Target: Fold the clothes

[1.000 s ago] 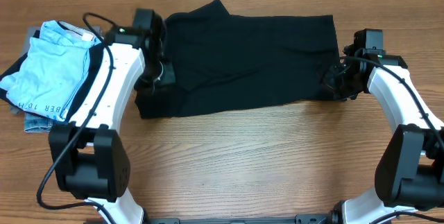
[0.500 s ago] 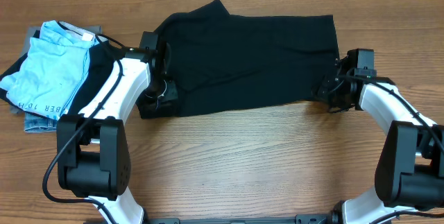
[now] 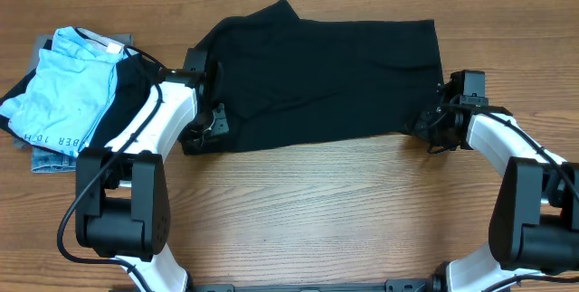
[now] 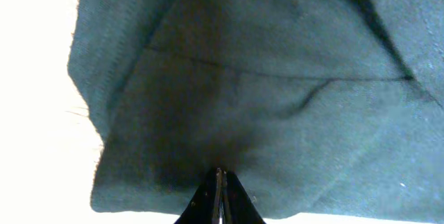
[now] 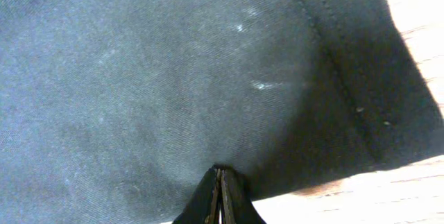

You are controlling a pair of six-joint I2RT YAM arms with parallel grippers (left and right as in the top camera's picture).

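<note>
the black shirt (image 3: pixel 326 75) lies spread out flat across the far half of the surface (image 3: pixel 326 211), with its long side going left to right. a sleeve pokes out at the far left corner.

here is what just changed. a second ago both my arms were a bit farther away from me, at the two short ends of the shirt. now both have come a little nearer to me, down toward the near corners. the shirt itself has hardly moved. its near edge sits in the same place as before.

my left gripper (image 4: pixel 219 179) is clenched tight. its tips meet above the cloth near the left edge of the shirt, and the cloth lies loose below them. so i think it has no pinch of shirt yet.

my right gripper (image 5: pixel 219 177) is clenched tight too. it sits at the near right corner, just by the hem, and the cloth lies flat by its tips. the bare wood shows right beside it.

what this means, i think: i hold neither end of the shirt yet and must open and grip it to start a fold. nothing is folded over yet. lifting both ends together and carrying them across would make the first fold. the cloth is thin and soft, so it could slip out if i pull hard.

the blue pile (image 3: pixel 63 84) sits to the left, well out of my way.
</note>
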